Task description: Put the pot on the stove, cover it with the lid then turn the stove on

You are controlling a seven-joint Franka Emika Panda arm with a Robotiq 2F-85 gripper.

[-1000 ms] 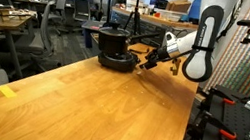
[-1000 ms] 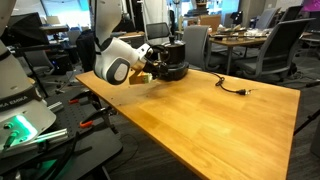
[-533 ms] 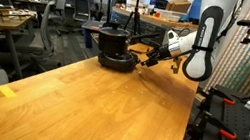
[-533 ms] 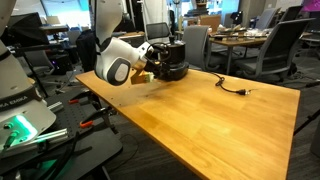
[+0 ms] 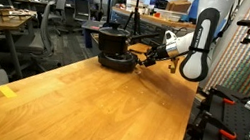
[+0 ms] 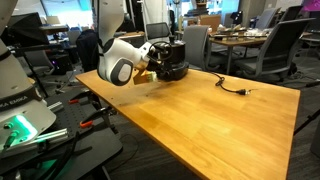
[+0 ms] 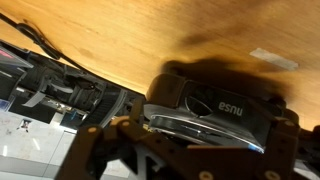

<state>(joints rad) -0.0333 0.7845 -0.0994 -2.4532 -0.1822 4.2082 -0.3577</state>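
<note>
One pot [image 5: 113, 42] stands on the stove [image 5: 118, 65] at the far end of the desk [image 5: 88, 110]. Both are black, and the pot's inside is hidden in every view. The lid is too dark and small to pick out in either exterior view.

My pincer [image 5: 146, 57] hovers low over the desk just beside the stove, its jaws spread wide with nothing between them. I cannot tell whether it touches the stove.

In an exterior view the pot [image 6: 172, 52] and stove [image 6: 174, 73] sit partly behind my white wrist [image 6: 120, 62], and the pincer [image 6: 151, 70] is half hidden there. That view shows a black cable [image 6: 232, 88] lying on the desk, well apart from the stove. Only the opposite exterior view shows a strip of yellow tape [image 5: 8, 91] near the desk's near edge.

The wrist view alone gives the close look. It shows the stove [image 7: 225, 100] with pale lettering on its black side, and a bright curved rim [image 7: 200, 131] against it. I cannot tell if that rim is the lid's. My fingers [image 7: 100, 150] stand far apart at the frame's lower corners.
</note>
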